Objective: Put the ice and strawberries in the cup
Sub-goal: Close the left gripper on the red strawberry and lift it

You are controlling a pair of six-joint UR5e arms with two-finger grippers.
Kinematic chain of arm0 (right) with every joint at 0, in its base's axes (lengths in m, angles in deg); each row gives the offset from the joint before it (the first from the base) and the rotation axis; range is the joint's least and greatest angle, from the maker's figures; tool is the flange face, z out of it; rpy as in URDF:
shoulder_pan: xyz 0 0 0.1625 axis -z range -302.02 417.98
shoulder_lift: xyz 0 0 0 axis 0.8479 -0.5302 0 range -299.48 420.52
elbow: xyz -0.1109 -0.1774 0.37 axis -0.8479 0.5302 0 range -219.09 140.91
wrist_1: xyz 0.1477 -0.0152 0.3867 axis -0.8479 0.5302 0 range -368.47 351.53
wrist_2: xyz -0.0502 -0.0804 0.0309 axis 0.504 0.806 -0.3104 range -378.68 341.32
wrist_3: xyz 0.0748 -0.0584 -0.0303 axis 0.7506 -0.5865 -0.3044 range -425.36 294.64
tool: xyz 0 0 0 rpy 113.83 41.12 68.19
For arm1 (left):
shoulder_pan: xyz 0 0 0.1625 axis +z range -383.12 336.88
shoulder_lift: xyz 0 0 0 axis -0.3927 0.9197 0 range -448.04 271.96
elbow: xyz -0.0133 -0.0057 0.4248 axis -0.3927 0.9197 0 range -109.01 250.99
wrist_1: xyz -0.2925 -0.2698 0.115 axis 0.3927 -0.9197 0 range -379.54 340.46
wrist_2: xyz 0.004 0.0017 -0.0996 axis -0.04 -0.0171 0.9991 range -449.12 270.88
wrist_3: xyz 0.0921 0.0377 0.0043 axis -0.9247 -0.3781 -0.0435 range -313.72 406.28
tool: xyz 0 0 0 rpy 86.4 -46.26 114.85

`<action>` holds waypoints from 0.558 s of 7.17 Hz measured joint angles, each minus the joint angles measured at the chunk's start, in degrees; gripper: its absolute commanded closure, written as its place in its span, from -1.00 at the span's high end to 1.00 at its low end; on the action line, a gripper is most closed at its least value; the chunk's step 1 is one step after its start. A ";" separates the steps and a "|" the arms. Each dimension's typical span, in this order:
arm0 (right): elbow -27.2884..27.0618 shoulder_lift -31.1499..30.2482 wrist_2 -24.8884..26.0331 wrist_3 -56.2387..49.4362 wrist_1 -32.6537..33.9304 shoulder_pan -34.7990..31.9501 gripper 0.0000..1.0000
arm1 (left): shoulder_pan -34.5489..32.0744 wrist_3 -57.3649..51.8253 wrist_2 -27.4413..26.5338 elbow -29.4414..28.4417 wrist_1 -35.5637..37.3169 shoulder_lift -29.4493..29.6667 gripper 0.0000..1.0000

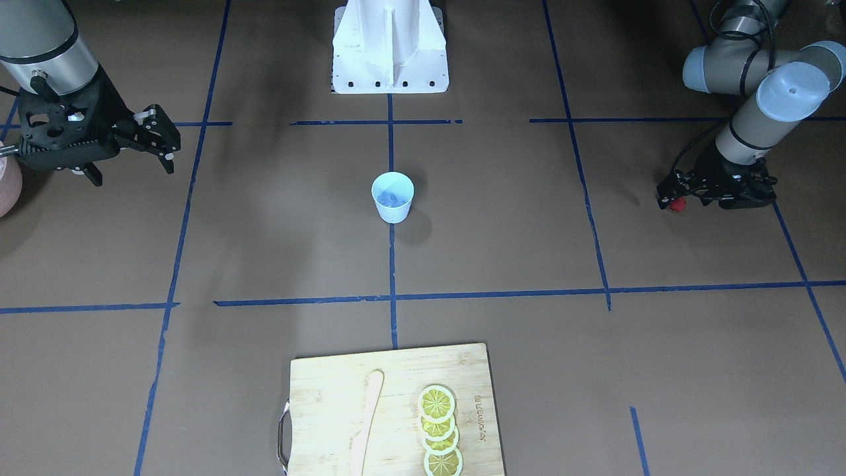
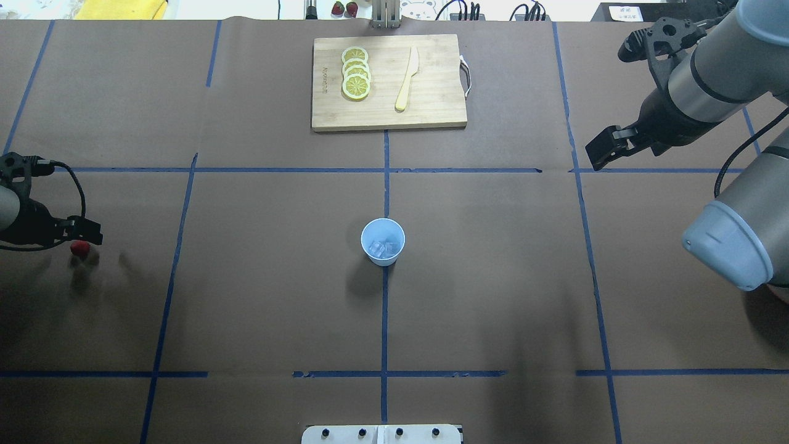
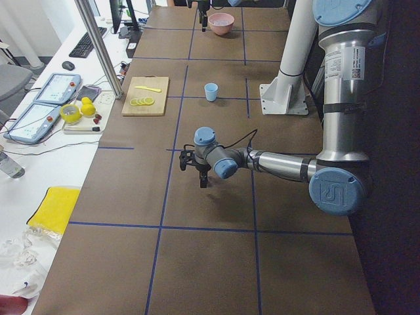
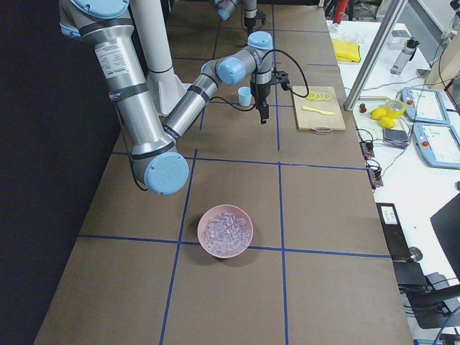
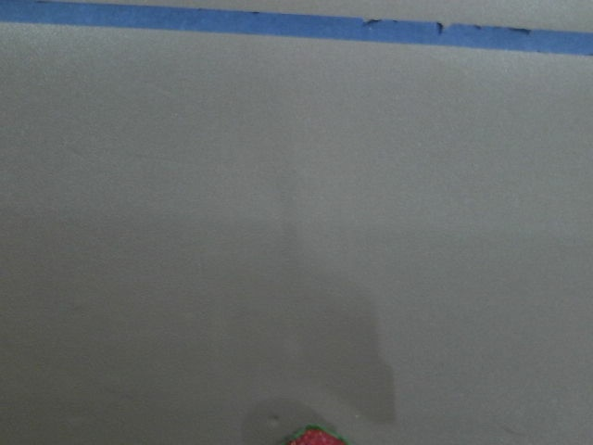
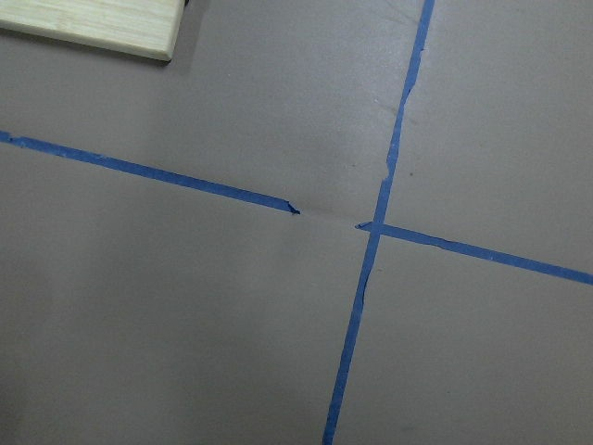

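Cutting board (image 1: pixel 330 396) at near edge of tabletop (image 1: pixel 562 370): lemon slices (image 1: pixel 438 430), pale knife (image 1: pixel 367 423) on it. Cup (image 1: pixel 393 211) upright mid-tabletop, ice (image 1: pixel 390 197) inside. Strawberry (image 1: pixel 675 204) well apart from cup, right at left gripper (image 1: pixel 669 198) fingers; not gripped. Right gripper (image 1: pixel 134 172) aloft, fingers spread, empty. Pink bowl (image 4: pixel 226 251) holds more ice.

Left hand (image 1: pixel 669 197) hangs low; right hand (image 1: pixel 165 142) hovers, spread wide.
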 measured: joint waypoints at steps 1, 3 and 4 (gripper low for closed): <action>0.02 0.01 0.02 -0.01 0.00 -0.01 0.99 | 0.07 0.00 0.00 -0.02 0.03 0.00 0.82; 0.06 0.02 0.02 -0.01 0.00 -0.03 0.99 | 0.19 0.00 0.00 -0.39 0.08 0.00 0.70; 0.09 0.02 0.01 -0.01 0.00 -0.03 0.99 | 0.25 0.00 0.00 -0.60 0.07 0.00 0.59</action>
